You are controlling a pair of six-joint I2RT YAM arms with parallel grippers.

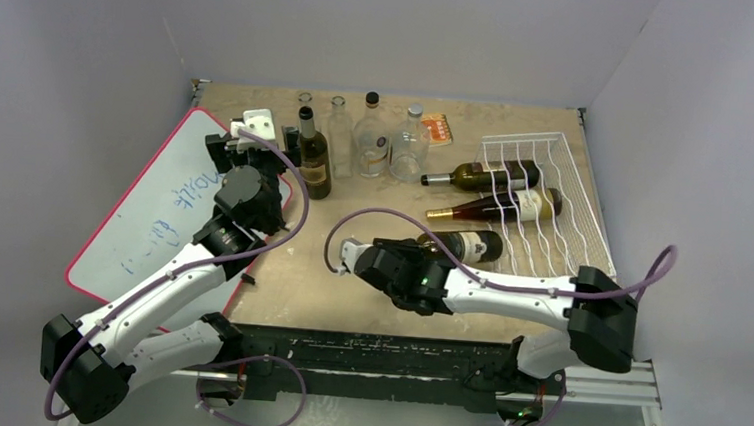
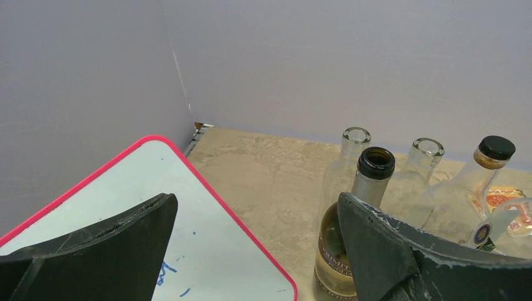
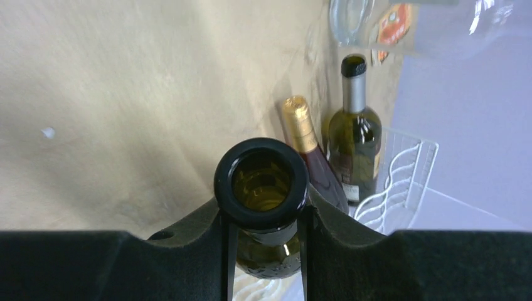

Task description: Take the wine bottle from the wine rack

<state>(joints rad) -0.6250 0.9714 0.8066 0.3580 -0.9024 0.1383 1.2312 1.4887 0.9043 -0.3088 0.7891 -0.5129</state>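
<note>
Wine bottle (image 1: 463, 245), the nearest of three, is lying on its side with its base end overlapping the near left corner of the wine rack (image 1: 563, 221) and its neck pointing left over the desk (image 1: 298, 288). The right end effector (image 3: 262, 210) is clamping that neck just under the open mouth, one finger on each side, with no gap showing in the wrist view. The left end effector (image 2: 257, 219) is hanging wide open and holding nothing, near an upright dark-mouthed bottle (image 2: 375, 164) at the back left, beside the red-edged whiteboard (image 1: 142, 217).

Judging from this, the step in hand is drawing the bottle clear. Doing it well is probably calling for a pull along the bottle's own axis, leftward and slightly upward. That way the base is riding out of the wavy cradle rather than catching a wire and dragging the rack along. A neck grip is leaving the heavy body hanging far from the fingers, so a slow move is looking wise. The gold-capped bottle (image 1: 499, 204) just beside it is also needing room.

From above, the wrist is covering the neck and fingers. In the wrist view the finger bodies are blocking the bottle's body. So I cannot tell whether the base is resting on wire or clear of it. Labels and the board's writing are too small to read.
</note>
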